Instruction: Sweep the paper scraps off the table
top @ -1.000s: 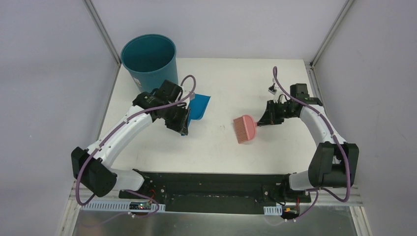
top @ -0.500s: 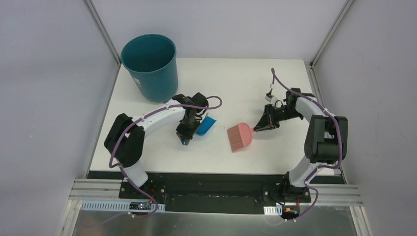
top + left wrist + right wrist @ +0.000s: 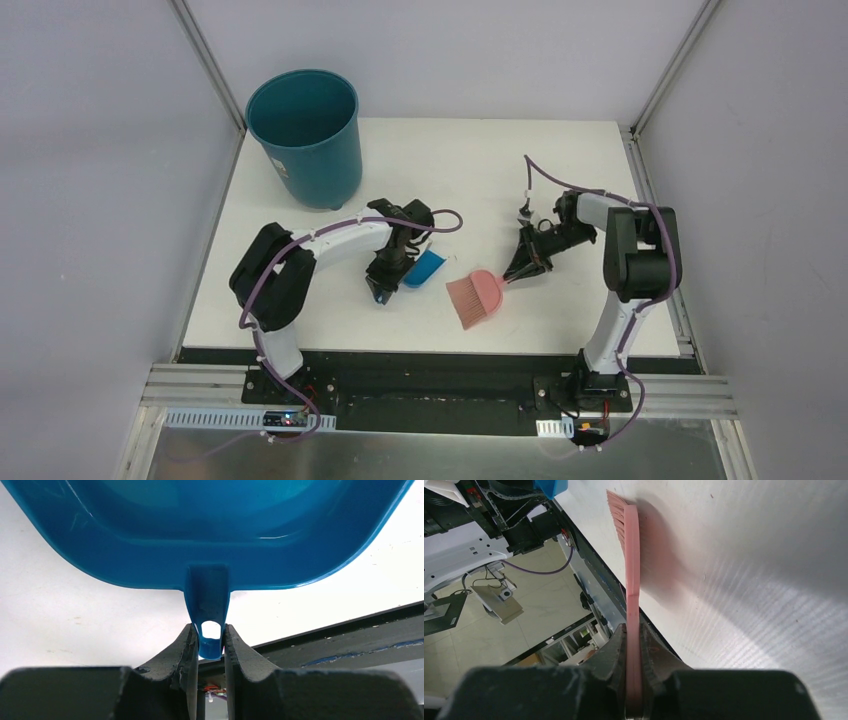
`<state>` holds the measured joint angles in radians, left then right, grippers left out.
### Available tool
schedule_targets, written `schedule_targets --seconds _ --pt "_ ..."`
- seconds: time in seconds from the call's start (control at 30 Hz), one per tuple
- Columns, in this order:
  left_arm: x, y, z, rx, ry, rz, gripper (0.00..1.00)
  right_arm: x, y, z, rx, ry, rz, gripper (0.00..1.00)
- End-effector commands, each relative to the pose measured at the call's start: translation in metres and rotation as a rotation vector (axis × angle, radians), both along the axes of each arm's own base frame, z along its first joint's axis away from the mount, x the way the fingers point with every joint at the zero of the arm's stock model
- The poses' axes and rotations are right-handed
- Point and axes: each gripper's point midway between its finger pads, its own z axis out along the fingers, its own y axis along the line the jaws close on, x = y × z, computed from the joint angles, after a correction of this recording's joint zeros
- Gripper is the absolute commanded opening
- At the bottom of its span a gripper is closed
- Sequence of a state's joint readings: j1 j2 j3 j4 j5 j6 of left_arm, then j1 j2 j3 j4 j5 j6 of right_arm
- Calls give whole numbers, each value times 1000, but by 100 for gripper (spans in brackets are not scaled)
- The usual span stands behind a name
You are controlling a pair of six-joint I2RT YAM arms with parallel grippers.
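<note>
My left gripper (image 3: 210, 640) is closed narrow on the dustpan (image 3: 210, 530), its fingers (image 3: 182, 650) pinching the small handle tab with the hole in it, and the blue pan spreads away from me over the white table (image 3: 450, 170). My right gripper (image 3: 634, 630) is clamped almost fully together on the flat pink handle of the brush (image 3: 631, 555), which I see edge-on, with the bristles at its far end pointing toward the black strip (image 3: 430, 358) along the table's near edge. From above, both tools sit near the middle of the table toward its near side, the dustpan on the left and the brush just beside it on the right, with a small gap between them. I cannot tell whether the bristles or the pan's lip touch the surface. The teal bin (image 3: 305, 135) stands upright at the far left corner, well apart from both tools. Where the scraps are I cannot tell from these views.
</note>
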<state>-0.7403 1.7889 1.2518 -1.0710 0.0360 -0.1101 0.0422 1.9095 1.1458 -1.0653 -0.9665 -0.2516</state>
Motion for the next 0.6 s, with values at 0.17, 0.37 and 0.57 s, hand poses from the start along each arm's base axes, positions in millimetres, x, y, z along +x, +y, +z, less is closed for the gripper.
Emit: schedule_targets --seconds 0.17,0.37,0.57 --pt "-9 -16 -11 -72 61 -41 20 -4 9 -8 -45 20 70 22" --pt "-12 -20 -9 -96 76 -42 22 -1 4 -4 -90 -47 69 43" --pt "-13 -22 0 -115 67 -37 35 3 -11 -5 -201 -117 84 49"
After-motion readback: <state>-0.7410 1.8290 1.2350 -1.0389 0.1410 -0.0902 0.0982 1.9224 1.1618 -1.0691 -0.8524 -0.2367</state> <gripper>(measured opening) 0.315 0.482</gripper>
